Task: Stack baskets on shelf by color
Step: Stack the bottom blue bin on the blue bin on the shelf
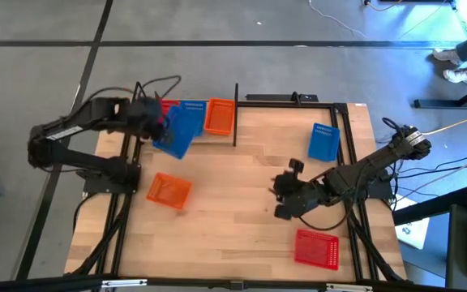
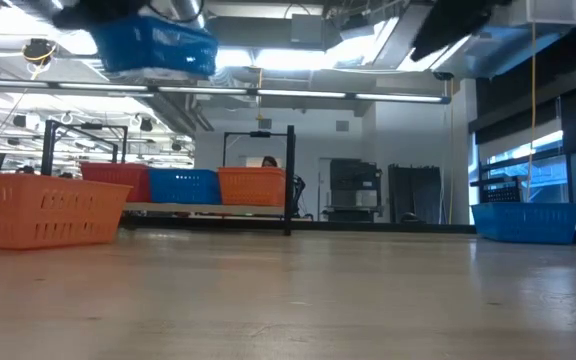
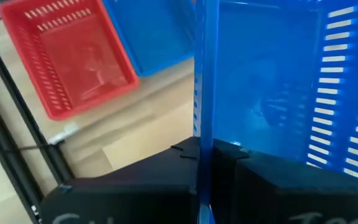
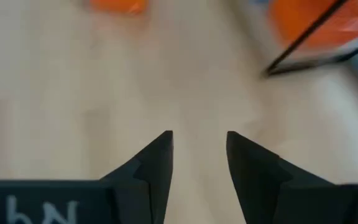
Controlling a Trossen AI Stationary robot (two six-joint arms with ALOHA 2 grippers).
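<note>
Over the far-left end of the shelf (image 1: 242,99), a narrow light-wood board framed in thin black rods, I have the left gripper (image 1: 159,120) pinching the wall of a blue perforated plastic basket (image 1: 178,128), which hangs clear of the table. Beneath and just beyond that claw, a red mesh basket (image 1: 169,105), a second blue basket (image 2: 184,186) and an orange mesh basket (image 1: 220,115) sit side by side on the board, so I judge each colour has its base and the carried blue one belongs on its match. Left on the table are another orange basket (image 1: 169,190), a blue basket on the right (image 1: 323,142) and a red one near the front (image 1: 316,246). I count only seven baskets. My right gripper (image 1: 284,193) is moving over mid-table, spread, nothing between its fingers. Only the low view shows the carried basket lifted well above the row; only the left wrist view shows the wall nipped between the fingers.
</note>
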